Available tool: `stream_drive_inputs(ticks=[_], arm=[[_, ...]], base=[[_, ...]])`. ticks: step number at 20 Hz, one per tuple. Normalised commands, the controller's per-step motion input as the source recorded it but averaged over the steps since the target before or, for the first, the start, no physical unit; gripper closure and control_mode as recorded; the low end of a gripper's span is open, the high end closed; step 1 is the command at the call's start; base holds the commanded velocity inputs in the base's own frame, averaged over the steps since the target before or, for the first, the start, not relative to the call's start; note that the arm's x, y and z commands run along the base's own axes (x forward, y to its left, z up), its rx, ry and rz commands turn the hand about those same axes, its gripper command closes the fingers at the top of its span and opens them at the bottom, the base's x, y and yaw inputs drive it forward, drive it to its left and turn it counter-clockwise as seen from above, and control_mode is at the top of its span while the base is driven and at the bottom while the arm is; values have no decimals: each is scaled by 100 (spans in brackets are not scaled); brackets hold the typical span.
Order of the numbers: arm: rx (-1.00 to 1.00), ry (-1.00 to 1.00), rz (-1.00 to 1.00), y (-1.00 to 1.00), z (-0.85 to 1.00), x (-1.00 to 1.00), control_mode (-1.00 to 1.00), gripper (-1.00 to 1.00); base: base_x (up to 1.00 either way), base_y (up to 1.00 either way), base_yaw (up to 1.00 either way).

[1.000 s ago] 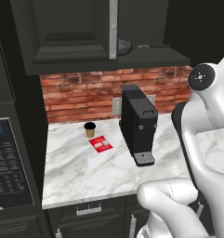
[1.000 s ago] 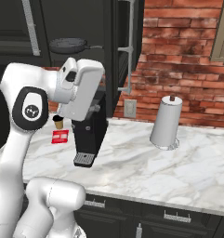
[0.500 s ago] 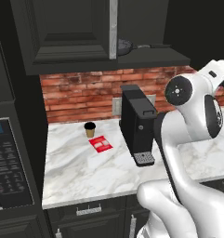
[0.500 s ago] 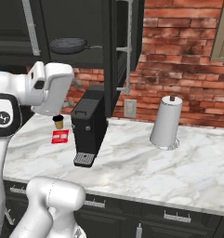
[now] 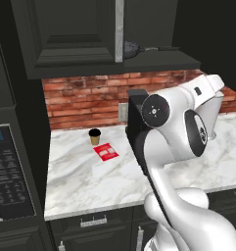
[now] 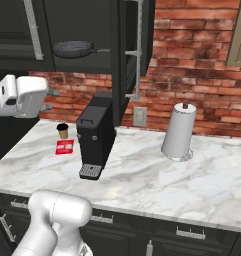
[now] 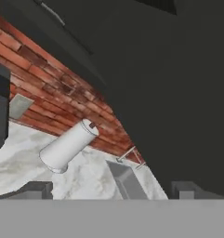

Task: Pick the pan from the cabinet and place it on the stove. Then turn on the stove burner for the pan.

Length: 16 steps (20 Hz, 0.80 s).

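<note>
My arm rises from the base, elbow bent high, forearm reaching across at chest height. My gripper (image 7: 111,186) shows in the hand view, rolled hard to one side, two dark fingertips (image 7: 34,189) standing well apart with nothing between them. My wrist is tilted.
</note>
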Motion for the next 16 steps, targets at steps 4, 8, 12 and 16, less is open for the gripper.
stream_drive_inputs(ticks=[4,8,12,16], arm=[[20,-13,2,58,4,4,-100,-100],[21,-19,5,51,0,9,-100,-100],[21,-20,15,39,1,22,-100,-100],[17,-20,15,38,12,24,-100,-100]], base=[[0,0,0],[0,0,0],[0,0,0],[0,0,0]])
